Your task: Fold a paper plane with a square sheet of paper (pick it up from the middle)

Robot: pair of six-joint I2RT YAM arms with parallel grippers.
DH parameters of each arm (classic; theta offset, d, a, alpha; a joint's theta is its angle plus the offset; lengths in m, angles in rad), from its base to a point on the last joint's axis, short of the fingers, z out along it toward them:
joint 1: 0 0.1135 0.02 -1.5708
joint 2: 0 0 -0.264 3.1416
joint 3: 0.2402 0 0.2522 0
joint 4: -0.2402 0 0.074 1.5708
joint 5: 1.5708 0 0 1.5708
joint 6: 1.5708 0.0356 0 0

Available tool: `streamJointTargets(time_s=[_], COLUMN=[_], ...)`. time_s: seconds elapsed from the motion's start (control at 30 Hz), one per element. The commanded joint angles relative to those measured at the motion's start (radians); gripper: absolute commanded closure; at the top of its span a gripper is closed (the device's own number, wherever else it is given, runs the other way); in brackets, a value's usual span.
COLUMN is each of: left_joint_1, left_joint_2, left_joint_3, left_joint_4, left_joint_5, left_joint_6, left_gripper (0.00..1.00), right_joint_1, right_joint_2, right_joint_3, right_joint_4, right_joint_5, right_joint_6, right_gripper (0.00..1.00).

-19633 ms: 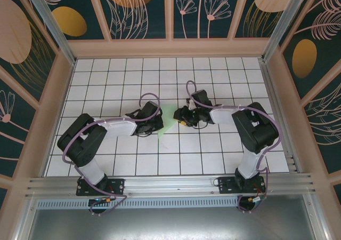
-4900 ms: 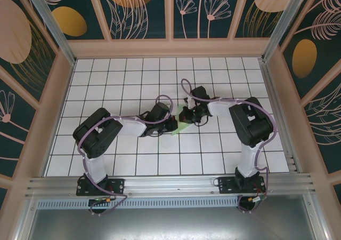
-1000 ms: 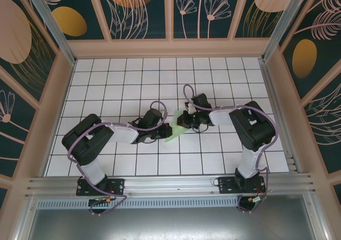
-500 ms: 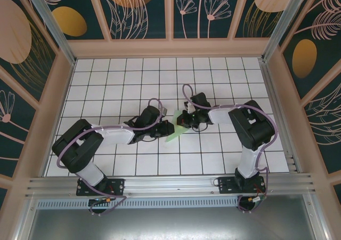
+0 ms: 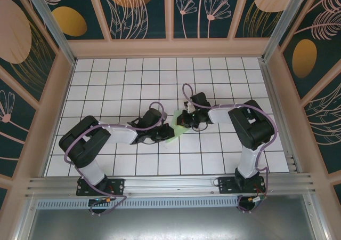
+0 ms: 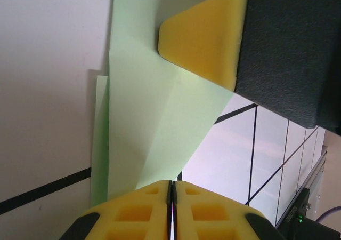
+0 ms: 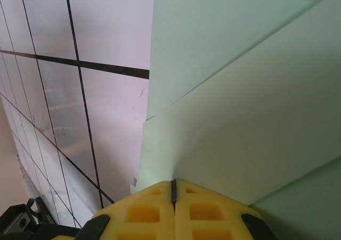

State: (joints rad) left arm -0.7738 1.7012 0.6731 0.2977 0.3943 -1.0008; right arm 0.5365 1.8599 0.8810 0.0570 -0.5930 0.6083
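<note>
Pressing the mint-green paper (image 5: pixel 174 128) down with the right pincer while the left slides along it, near the middle of the white gridded surface (image 5: pixel 122 80). Not gripped on the left arm's side by the left pincer (image 6: pixel 171 188), yellow pads (image 6: pixel 154 193) pressed tight together with only a hairline seam between. Pressed down opposite by the right pincer (image 7: pixel 173 189), likewise closed, on top of the sheet, one of its yellow fingers (image 6: pixel 205 34) lying flat across the top face. Partly folded already: overlapping layers, diagonal creases, a narrow flap peeking out along one side. Held down by the right pincer only, the two pincers close to one another; resting on the tiles.
</note>
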Motion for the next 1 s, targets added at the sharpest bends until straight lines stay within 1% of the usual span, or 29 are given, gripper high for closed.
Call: streamJointTargets(time_s=[0.0, 0.37, 0.53, 0.57, 0.7, 0.77, 0.83, 0.97], left_joint_1=[-0.01, -0.018, -0.027, -0.03, -0.03, -0.031, -0.031, -0.031], left_joint_2=[0.007, 0.038, 0.019, -0.014, -0.095, -0.142, -0.165, -0.152], left_joint_3=[-0.027, -0.071, -0.144, -0.17, -0.24, -0.213, -0.152, -0.048], left_joint_4=[-0.04, -0.041, -0.026, -0.019, 0.04, 0.065, 0.075, 0.051], left_joint_5=[-0.005, -0.016, -0.027, -0.028, -0.008, -0.019, -0.026, -0.077], left_joint_6=[-0.017, -0.031, -0.062, -0.073, -0.082, -0.043, 0.018, 0.09], left_gripper=[0.87, 0.88, 0.89, 0.9, 0.98, 1.0, 1.0, 1.0], right_joint_1=[0.005, 0.005, 0.005, 0.005, 0.004, 0.005, 0.005, 0.005], right_joint_2=[0.09, 0.1, 0.101, 0.103, 0.103, 0.103, 0.107, 0.102], right_joint_3=[-0.026, -0.025, -0.025, -0.026, -0.028, -0.029, -0.026, -0.024], right_joint_4=[-0.102, -0.111, -0.117, -0.117, -0.121, -0.123, -0.124, -0.131], right_joint_5=[0.146, 0.154, 0.162, 0.163, 0.166, 0.168, 0.168, 0.171], right_joint_6=[-0.028, -0.032, -0.035, -0.035, -0.038, -0.038, -0.039, -0.041], right_gripper=[1.0, 1.0, 1.0, 1.0, 1.0, 1.0, 1.0, 1.0])
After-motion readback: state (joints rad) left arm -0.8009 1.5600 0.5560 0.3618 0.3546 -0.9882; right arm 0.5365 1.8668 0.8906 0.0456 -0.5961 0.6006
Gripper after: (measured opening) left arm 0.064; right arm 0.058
